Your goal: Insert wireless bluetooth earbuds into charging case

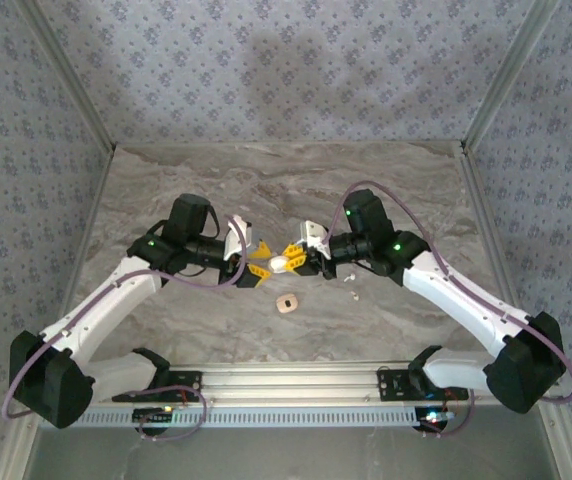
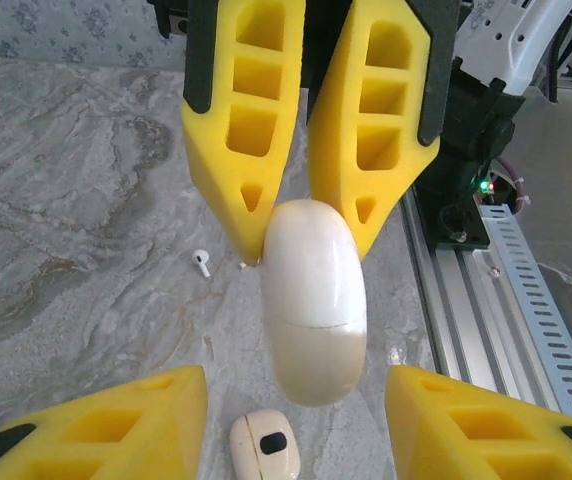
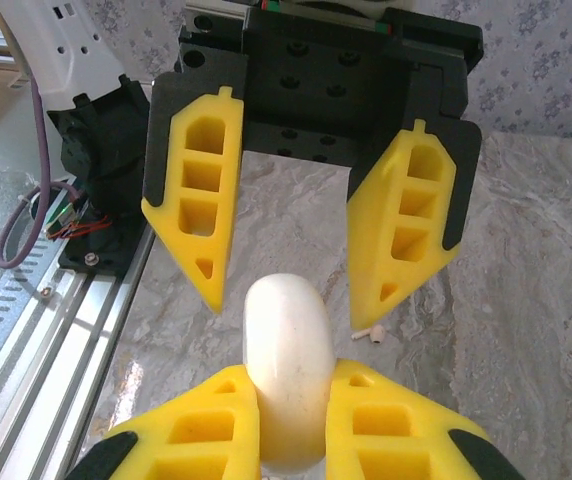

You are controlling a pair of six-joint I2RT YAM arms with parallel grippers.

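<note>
over the table [image 1: 166,190], charging case [image 2: 314,300] tight in right gripper [image 3: 288,400], left gripper [image 3: 288,306] part-open around it

Cream oval charging case [image 2: 316,300], shut, pinched btwn right fingers [image 3: 206,425]; white earbud [image 2: 201,262] lies on table [image 2: 66,200].

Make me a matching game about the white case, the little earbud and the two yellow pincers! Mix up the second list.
Things:
1. smooth cream-white oval plastic charging case
2. tiny white plastic earbud
3. left yellow pincer
4. right yellow pincer

States:
A. open
B. lying on the grey marble table
C. shut tight
D. pinched in a pincer

Pairs: 1-D, 2-B, 3-A, 4-C
</note>
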